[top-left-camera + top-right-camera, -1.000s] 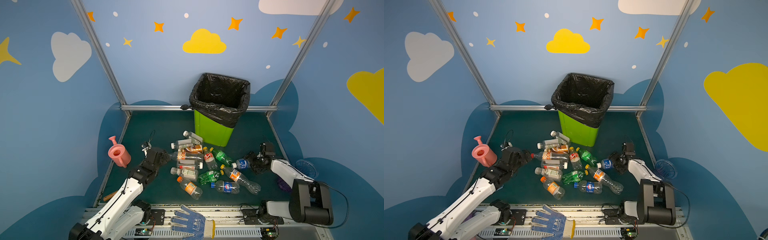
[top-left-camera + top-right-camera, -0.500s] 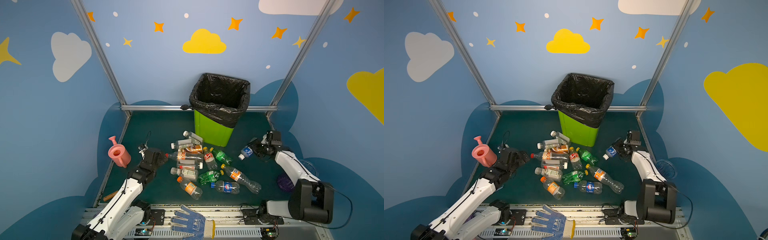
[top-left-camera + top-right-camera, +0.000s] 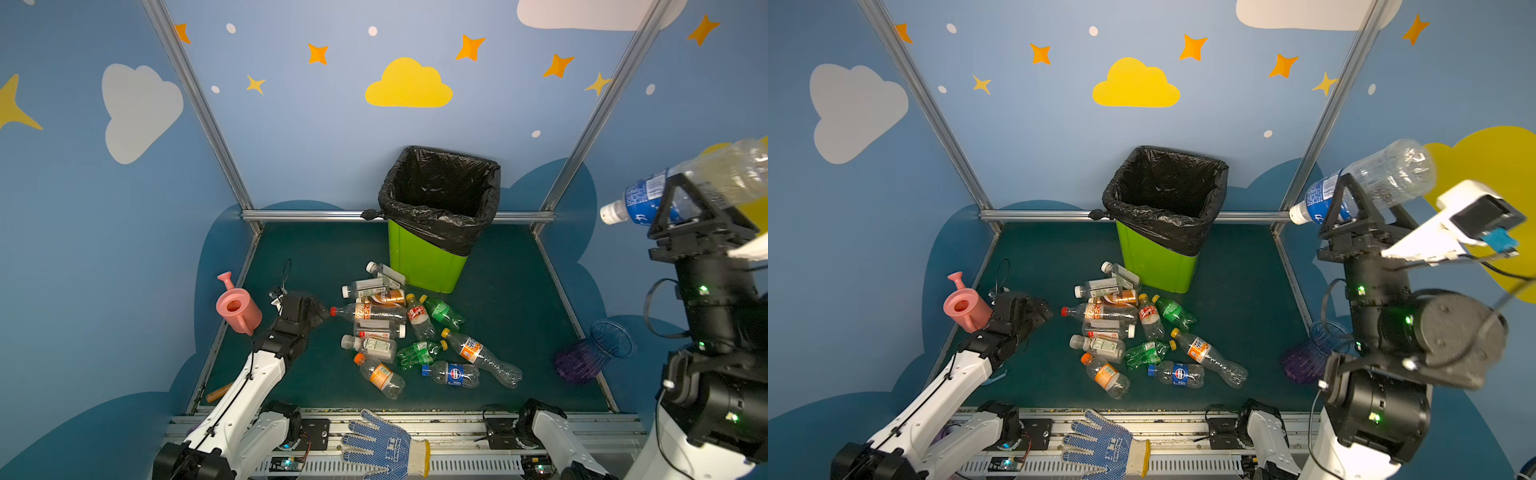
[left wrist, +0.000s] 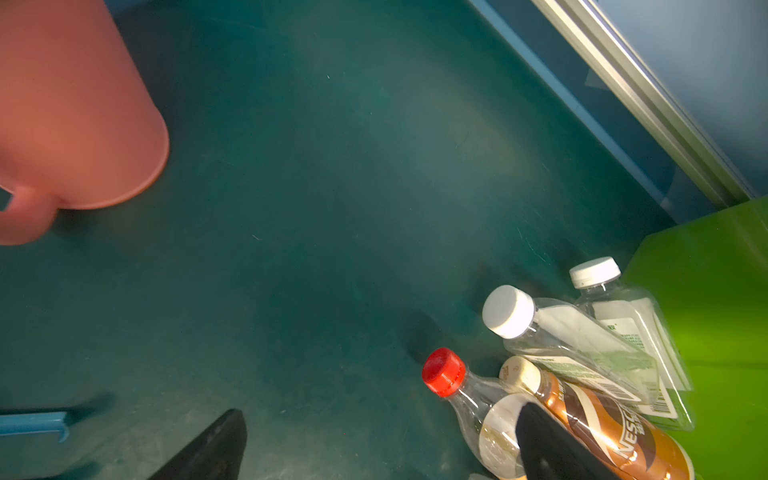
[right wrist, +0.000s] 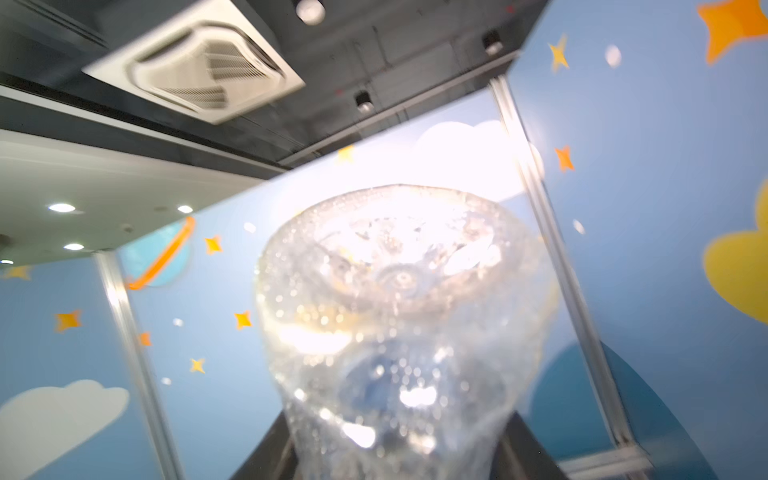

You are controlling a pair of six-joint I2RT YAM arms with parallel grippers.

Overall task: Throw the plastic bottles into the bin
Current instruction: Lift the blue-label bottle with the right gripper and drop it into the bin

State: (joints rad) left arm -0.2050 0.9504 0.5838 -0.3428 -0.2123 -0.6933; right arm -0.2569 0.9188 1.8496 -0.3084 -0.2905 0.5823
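Observation:
My right gripper (image 3: pixel 685 208) (image 3: pixel 1350 208) is raised high at the right, close to the camera, and shut on a clear plastic bottle (image 3: pixel 648 195) (image 3: pixel 1370 183) with a blue label and white cap. In the right wrist view the bottle's base (image 5: pixel 399 311) fills the middle between the dark fingers (image 5: pixel 266 453). The other plastic bottles (image 3: pixel 395 332) (image 3: pixel 1125 332) lie in a pile on the green floor in front of the bin (image 3: pixel 424 262) (image 3: pixel 1154 266). My left gripper (image 3: pixel 320 311) (image 4: pixel 380 419) stands open low at the pile's left edge, beside a red-capped bottle (image 4: pixel 469 399).
A pink watering can (image 3: pixel 237 307) (image 4: pixel 70 112) stands left of the left gripper. A single purple-and-blue ribbed cup is by the right floor edge. A blue-dotted glove (image 3: pixel 382 444) rests on the front rail. Metal frame posts bound the floor.
My right arm has lifted the blue-labelled bottle from the floor by the pile to high up near the camera. The left gripper has stayed open at the pile's left edge.

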